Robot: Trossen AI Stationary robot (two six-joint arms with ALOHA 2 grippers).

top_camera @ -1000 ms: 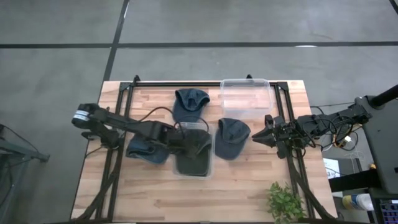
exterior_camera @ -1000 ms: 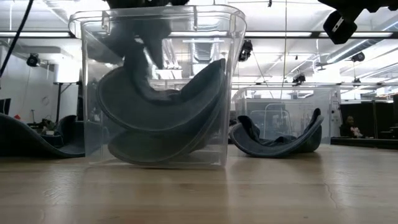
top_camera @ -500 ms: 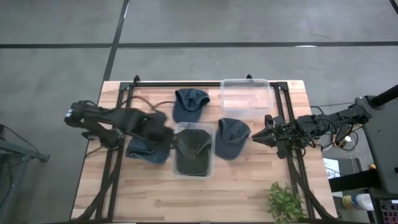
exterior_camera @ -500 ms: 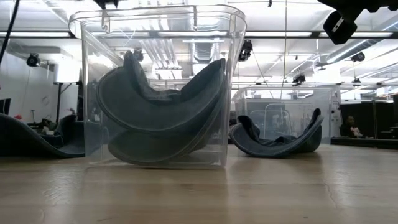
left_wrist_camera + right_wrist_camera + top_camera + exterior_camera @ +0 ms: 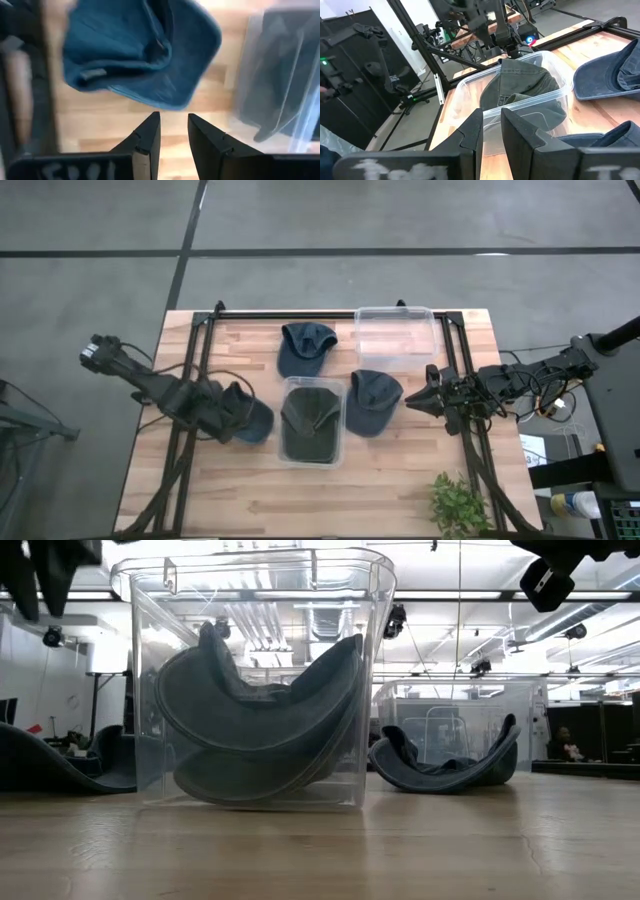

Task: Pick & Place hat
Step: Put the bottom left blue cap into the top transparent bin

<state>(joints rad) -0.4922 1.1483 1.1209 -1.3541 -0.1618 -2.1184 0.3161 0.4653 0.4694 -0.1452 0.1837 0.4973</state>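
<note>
A dark green hat (image 5: 310,418) lies in the clear bin (image 5: 312,457) at mid table, curled against its walls (image 5: 260,730). A blue hat (image 5: 256,416) lies flat on the wood left of the bin. My left gripper (image 5: 224,418) hangs over this blue hat's left part, pointing down, open with a narrow gap and clear of the blue hat (image 5: 140,55). Two more blue hats lie on the table, one at the far middle (image 5: 305,345) and one right of the bin (image 5: 373,400). My right gripper (image 5: 412,403) waits level beside that hat, slightly open and empty.
A second clear bin (image 5: 395,335) stands at the far right of the table. Black frame rails (image 5: 190,380) run along both table sides. A small green plant (image 5: 458,505) stands at the near right corner. Bare wood lies along the near edge.
My left gripper has come up out of the clear bin and moved toward the table's left edge, rolling as it went; it now hangs over the blue hat. The green hat has stayed in the bin, curled as before.
</note>
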